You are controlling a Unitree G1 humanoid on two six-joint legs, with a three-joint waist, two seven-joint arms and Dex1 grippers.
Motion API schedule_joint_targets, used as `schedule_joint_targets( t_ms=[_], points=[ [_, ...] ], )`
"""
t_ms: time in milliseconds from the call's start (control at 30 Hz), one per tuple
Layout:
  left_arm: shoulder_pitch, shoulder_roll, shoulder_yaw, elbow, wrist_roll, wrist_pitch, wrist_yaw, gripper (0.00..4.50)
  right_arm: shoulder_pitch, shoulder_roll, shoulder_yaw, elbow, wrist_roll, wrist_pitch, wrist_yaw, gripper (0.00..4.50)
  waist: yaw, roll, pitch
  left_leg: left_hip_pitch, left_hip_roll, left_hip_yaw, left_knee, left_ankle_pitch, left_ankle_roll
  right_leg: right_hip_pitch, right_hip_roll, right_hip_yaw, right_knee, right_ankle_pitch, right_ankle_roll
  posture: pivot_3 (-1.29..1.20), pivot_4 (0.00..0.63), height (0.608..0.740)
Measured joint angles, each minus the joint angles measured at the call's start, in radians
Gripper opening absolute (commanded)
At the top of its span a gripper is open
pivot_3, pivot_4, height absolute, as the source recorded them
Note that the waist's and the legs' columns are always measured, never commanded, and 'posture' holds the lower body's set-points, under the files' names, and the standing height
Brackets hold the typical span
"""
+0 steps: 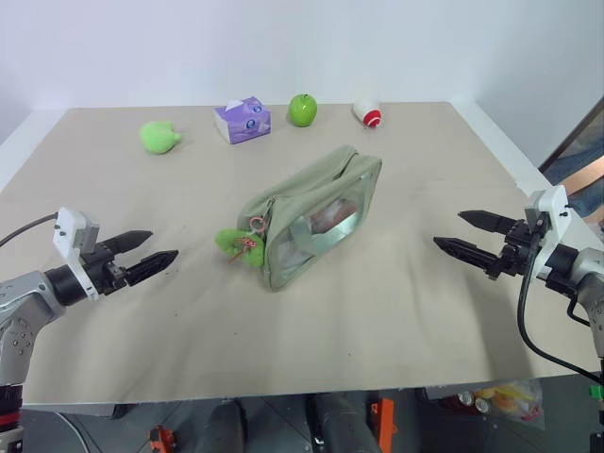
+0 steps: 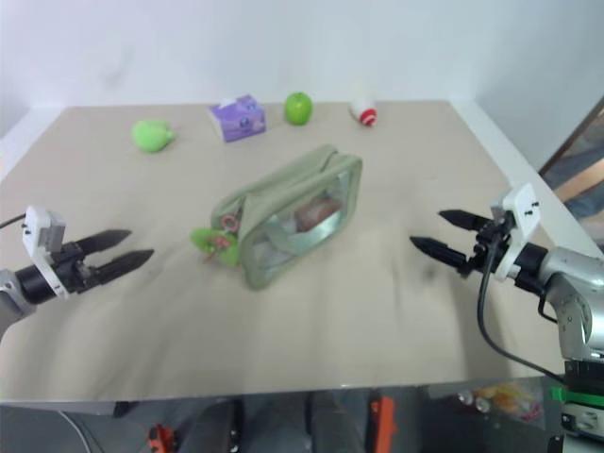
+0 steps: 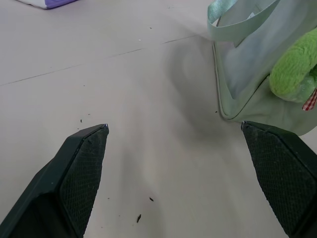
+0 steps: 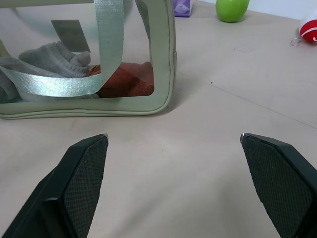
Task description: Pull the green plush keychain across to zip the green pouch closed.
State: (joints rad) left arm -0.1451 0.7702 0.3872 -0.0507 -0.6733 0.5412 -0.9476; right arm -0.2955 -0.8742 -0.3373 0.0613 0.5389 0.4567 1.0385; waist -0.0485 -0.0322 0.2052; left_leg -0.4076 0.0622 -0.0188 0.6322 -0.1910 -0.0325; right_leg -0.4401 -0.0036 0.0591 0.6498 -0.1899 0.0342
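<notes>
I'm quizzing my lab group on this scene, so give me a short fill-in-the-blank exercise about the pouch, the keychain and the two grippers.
1. The green plush keychain hangs at the end of the green pouch nearest the ____ gripper.
2. The left gripper and right gripper are both ____ and hold nothing.
3. Along the table's far edge, the green apple stands between the white-and-red object and the ____ tissue pack.

Missing words: left; open; purple

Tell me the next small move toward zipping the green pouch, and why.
Probably ease the left gripper toward the green plush keychain: it hangs at the green pouch end facing that gripper, and both grippers are open, apart from the pouch.
</notes>
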Motion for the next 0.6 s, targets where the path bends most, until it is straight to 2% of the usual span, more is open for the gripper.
schedule_joint_targets(
  t_ms=[100,267,500,567,600],
  points=[
    [-0.015,0.014,-0.012,0.019,0.014,-0.006,-0.022,4.45,-0.013,-0.006,0.015,0.000,-0.017,-0.009,0.002,4.45,0.000,0.000,0.000,0.000,0.000,0.000,0.000,0.000,0.000,-0.001,0.000,0.000,0.000,0.000,0.000,0.00,0.150,0.740],
    [-0.120,0.073,-0.025,0.014,-0.002,0.008,-0.071,4.45,-0.181,-0.054,0.098,-0.002,-0.090,-0.048,0.011,4.45,-0.002,0.000,0.000,0.001,0.000,0.000,0.000,0.000,0.000,-0.001,0.001,0.001,0.000,0.000,0.000,0.00,0.150,0.740],
    [-0.219,0.091,-0.064,-0.118,-0.101,0.091,-0.124,4.45,-0.387,-0.100,0.234,0.014,-0.150,-0.118,0.146,4.45,-0.002,-0.001,0.001,0.000,0.000,0.001,0.000,-0.001,-0.001,-0.002,0.001,0.002,-0.001,0.001,0.001,0.00,0.150,0.740],
    [-0.256,0.102,-0.093,-0.180,-0.116,0.097,-0.139,4.45,-0.512,-0.094,0.311,0.056,-0.186,-0.149,0.215,4.45,-0.004,0.000,0.001,0.000,0.000,0.002,-0.003,-0.002,-0.002,-0.003,0.001,0.003,-0.001,0.000,0.001,0.00,0.150,0.740],
    [-0.305,0.098,-0.158,-0.229,-0.125,0.102,-0.157,4.45,-0.648,-0.044,0.421,0.099,-0.247,-0.222,0.304,4.45,-0.008,-0.001,0.001,0.000,0.000,0.001,-0.005,-0.002,-0.002,-0.003,0.003,0.004,-0.001,0.000,0.001,0.00,0.150,0.740]
  ],
)
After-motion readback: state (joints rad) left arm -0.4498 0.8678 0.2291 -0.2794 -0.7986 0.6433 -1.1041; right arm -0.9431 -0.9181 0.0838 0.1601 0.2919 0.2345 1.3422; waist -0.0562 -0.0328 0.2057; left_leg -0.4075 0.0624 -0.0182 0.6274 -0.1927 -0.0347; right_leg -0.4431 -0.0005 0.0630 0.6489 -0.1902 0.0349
